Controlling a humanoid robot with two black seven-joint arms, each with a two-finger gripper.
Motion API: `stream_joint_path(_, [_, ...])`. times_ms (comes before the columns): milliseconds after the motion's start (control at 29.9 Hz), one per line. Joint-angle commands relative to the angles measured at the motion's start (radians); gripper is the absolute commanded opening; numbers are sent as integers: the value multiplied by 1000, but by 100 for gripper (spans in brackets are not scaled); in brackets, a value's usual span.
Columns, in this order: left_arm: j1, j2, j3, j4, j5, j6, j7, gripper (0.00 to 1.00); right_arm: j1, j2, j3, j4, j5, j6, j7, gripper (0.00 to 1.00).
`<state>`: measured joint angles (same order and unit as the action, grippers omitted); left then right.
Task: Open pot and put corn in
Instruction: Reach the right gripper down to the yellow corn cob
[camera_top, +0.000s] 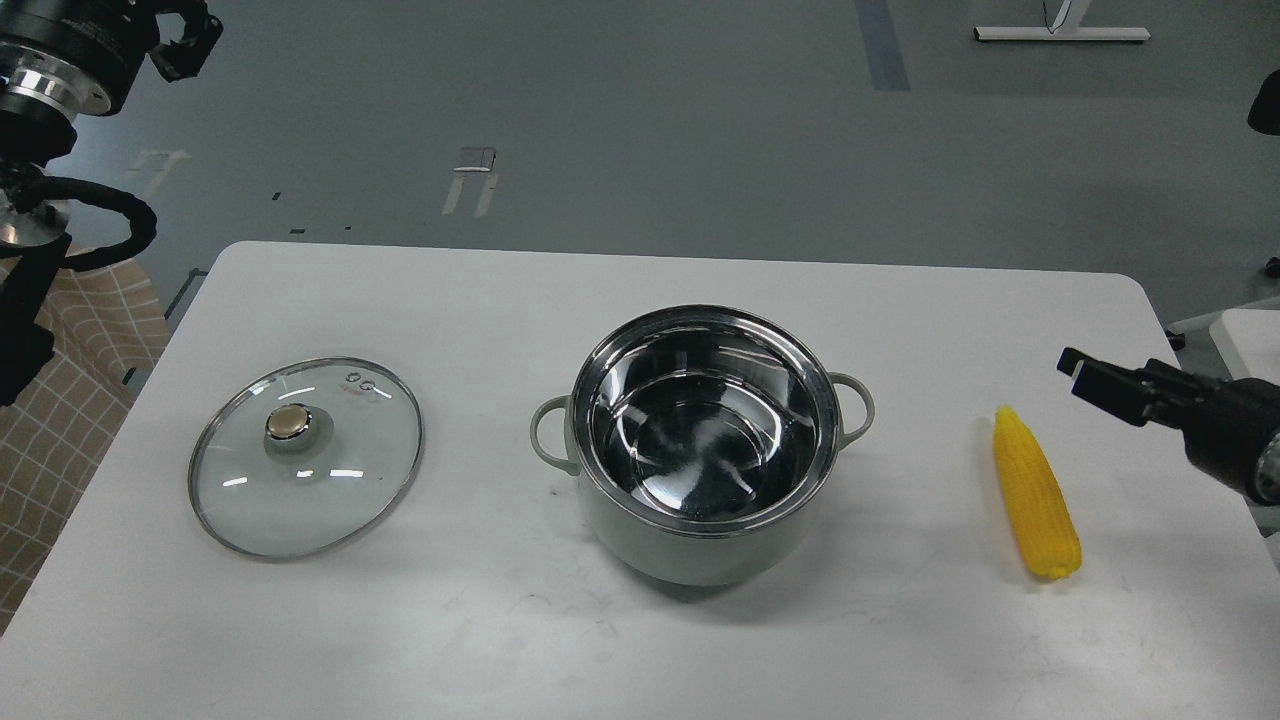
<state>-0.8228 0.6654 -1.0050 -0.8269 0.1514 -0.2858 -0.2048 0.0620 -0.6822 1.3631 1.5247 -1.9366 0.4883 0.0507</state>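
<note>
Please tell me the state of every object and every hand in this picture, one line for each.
pot: uncovered, empty, upright.
glass lid: off the pot, flat on the table, knob up.
corn: lying on the table, not held.
right hand: open, empty, above the corn.
left hand: raised, away from the table, empty.

A white table (700, 640) fills the lower frame, carrying 3 things: glass lid (305, 455) at left, open pot (703, 445) centre, corn (1036, 495) right.

We saw the pot (700, 540) had a matt grey-green outside and a mirror-bright steel inside. Left of the pot lay a clear glass lid (305, 455) with a brassy knob; right of it, glossy plastic-looking corn (1036, 493). The tabletop (640, 640) looked smooth, scuffed white.
</note>
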Motion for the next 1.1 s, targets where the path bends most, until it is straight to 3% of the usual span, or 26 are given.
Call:
stream_joint_path(0, [1,-1,6,-1,2,-3,-27,98,-7,38,-50,-31,-36,0,0,100])
stream_joint_path(301, [-3,0,3,-6,149,-36,-99,98,-7,76,-144,-109,-84,0,-14,97])
stream_joint_path(468, [-3,-1,-6,-12,148,-39,-100,98,-7,76,-151,-129,-88,0,-22,94])
stream_joint_path(602, [-2,-12,-3,-12,149,-38,-99,98,-8,75,-199,-144,-94,0,-26,84])
stream_joint_path(669, [-2,-13,-4,-11,149,-36,-99,98,-8,75,-205,-147,-96,0,-28,76])
stream_joint_path(736, [-1,-13,-4,-11,149,-36,-99,98,-8,75,-207,-147,-96,0,-32,59])
stream_joint_path(802, [-2,-12,-3,-11,149,-35,-99,98,-7,75,-207,-147,-93,0,-46,35])
stream_joint_path(1070, [-6,-10,0,-12,149,-33,-99,98,4,63,-178,-109,-84,-57,-46,7])
